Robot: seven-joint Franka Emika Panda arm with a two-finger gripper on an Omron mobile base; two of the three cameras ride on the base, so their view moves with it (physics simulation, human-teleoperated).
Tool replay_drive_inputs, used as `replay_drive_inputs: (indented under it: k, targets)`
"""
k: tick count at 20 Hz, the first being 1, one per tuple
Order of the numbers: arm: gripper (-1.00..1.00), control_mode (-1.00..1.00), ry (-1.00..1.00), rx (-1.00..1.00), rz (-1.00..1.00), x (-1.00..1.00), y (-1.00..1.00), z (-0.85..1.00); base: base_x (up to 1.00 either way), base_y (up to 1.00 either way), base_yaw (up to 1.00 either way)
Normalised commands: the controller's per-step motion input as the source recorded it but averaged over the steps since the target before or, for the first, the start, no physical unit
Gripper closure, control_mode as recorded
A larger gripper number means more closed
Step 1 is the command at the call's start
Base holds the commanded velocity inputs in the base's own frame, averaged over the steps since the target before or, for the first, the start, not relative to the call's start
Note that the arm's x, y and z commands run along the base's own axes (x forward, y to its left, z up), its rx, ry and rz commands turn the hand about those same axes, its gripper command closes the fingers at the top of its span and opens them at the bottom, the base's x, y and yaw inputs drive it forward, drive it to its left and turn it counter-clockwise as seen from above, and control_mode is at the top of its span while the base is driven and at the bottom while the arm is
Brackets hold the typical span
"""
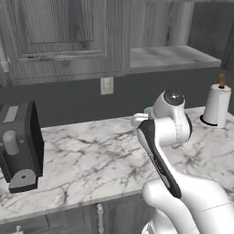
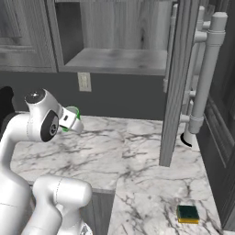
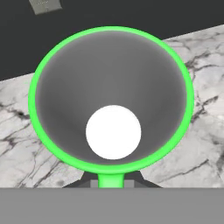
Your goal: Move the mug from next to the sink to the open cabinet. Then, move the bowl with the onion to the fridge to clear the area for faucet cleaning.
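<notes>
Mug (image 3: 111,100) sits right at the hand camera, mouth toward the lens: bright green rim, grey inner wall, white floor, its handle stub at the bottom edge between the fingers. Fingers clenched on mug at the handle/rim side; grip reads as holding. In the right base view a sliver of the green mug shows just past the wrist, carried above the marbled counter (image 2: 137,151), not resting on it. Open cabinet (image 2: 114,57) is up and ahead of the arm, door swung out, pale inner shelf bare. Paper towel roll (image 1: 217,106) stands on the counter to the right; coffee machine at left; sponge (image 2: 187,214) near the front edge. Judgement: first step in hand, mug lifted and in transit. Next move calls for raising it to shelf height, reaching in clear of the door edge, setting it down before release
</notes>
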Motion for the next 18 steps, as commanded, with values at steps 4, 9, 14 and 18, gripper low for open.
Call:
replay_drive_inputs:
  k: [4, 9, 14, 18]
  targets:
    - [1.0, 1.0, 0.0, 0.0, 0.0, 0.0, 0.0, 0.0, -0.01, -0.79, -0.11]
    - [1.0, -1.0, -0.12, 0.01, 0.0, -0.07, -0.29, 0.4, 0.05, -0.4, 0.0]
    - [1.0, -1.0, -0.15, 0.0, 0.0, -0.35, -0.56, 1.0, 0.0, 0.0, 0.0]
    - [1.0, -1.0, -0.01, 0.0, 0.0, -0.23, -0.76, 1.0, 0.0, 0.0, 0.0]
